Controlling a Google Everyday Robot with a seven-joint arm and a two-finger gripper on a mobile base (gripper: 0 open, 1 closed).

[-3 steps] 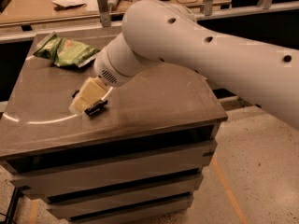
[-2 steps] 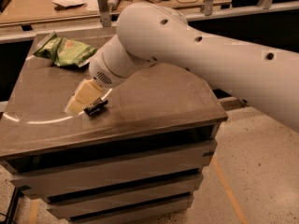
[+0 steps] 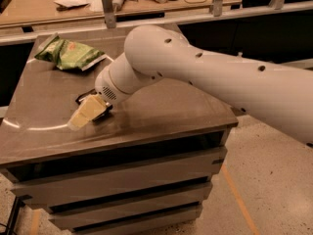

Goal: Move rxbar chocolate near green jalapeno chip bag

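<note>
The rxbar chocolate point(image 3: 104, 115) is a small black wrapper lying on the grey table point(image 3: 166, 106), left of centre. Only dark slivers of it show from under the gripper. My gripper point(image 3: 82, 116), tan coloured, is low over the bar and points toward the table's front left. The green jalapeno chip bag point(image 3: 68, 54) lies crinkled at the table's back left corner, well apart from the bar and the gripper. The white arm reaches in from the right across the table.
A workbench point(image 3: 58, 9) with papers and clutter runs behind the table. The table drops off at its front edge point(image 3: 122, 141) onto shelves, with speckled floor point(image 3: 264, 190) to the right.
The gripper has shifted slightly left and toward the table's front edge, coming down lower over the bar. The chip bag has not moved.
</note>
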